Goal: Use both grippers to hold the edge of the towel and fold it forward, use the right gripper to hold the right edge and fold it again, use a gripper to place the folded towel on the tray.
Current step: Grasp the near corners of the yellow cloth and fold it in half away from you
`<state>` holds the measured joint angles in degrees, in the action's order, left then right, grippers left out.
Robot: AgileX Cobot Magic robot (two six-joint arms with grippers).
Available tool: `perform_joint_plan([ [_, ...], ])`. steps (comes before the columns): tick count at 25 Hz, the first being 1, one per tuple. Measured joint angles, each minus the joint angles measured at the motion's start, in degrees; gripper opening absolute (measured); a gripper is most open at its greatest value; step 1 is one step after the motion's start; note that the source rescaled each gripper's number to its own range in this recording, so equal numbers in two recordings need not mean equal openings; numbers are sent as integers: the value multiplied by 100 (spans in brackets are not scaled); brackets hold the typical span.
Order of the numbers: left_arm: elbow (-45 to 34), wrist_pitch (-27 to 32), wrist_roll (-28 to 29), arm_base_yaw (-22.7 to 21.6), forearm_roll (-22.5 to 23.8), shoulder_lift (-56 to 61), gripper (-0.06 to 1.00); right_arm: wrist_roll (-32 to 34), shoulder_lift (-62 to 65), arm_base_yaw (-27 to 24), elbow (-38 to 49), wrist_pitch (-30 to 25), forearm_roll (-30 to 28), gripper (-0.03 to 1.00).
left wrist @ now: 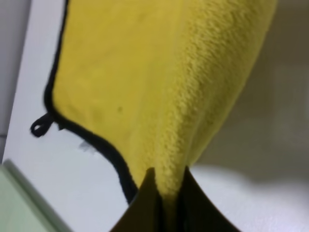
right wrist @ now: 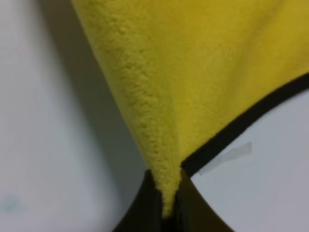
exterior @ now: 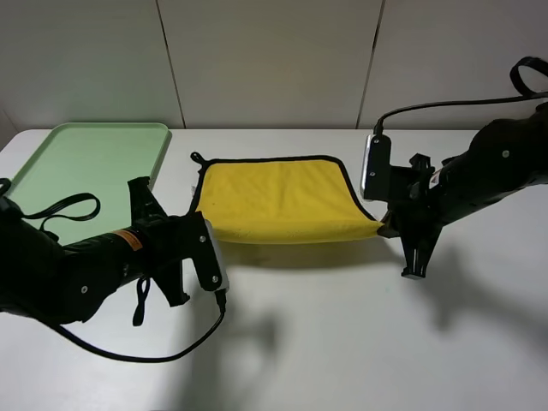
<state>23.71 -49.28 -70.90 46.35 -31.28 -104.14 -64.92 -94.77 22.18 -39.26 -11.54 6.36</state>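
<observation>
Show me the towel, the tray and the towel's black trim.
towel (exterior: 282,201): exterior high view, middle of the yellow cloth.
tray (exterior: 86,163): exterior high view, bare green floor.
black trim (left wrist: 99,145): left wrist view, stitched border along the cloth's side.

Yellow towel (left wrist: 159,72) between black fingers (left wrist: 145,205)

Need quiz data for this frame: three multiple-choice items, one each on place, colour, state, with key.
1. High view: where is the tray from the towel? A left; B right; C under it.
2. Colour of the trim? A white; B black; C red.
3. The left gripper and right gripper are? A both open; B one open; C both shut on the towel.
Key: 1 A, tray lies left, apart. 2 B, black border runs round the yellow. 3 C, each wrist view shows jaws pinching cloth.
</observation>
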Motion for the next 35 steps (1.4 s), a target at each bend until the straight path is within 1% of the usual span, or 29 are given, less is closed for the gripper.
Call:
perform_joint_plan([
  [6,-7,209,-201,333,-794,639,0,290,653,0,0,-361,0,0],
  [11,-14,247,-447,586,-1607,1252,0,422,1156,0,0,-709,22,0],
  [16,-1,370,-553,776,-2461,1887,0,442,1520,0,2,-964,389,0],
  [20,155,698,-649,832,-3096,2384,0,459,1722,0,2,-1024,732,0],
  [22,273,979,-705,832,-3379,2605,0,459,1783,0,2,-1112,843,0],
  [26,552,1358,-754,832,-4022,2861,0,459,1878,0,2,-1354,926,0],
  [30,689,1485,-959,832,-4569,2920,0,464,1950,0,2,-1454,1006,0],
  [35,689,1368,-1183,832,-5194,2920,0,550,1967,0,2,-1454,1049,0],
])
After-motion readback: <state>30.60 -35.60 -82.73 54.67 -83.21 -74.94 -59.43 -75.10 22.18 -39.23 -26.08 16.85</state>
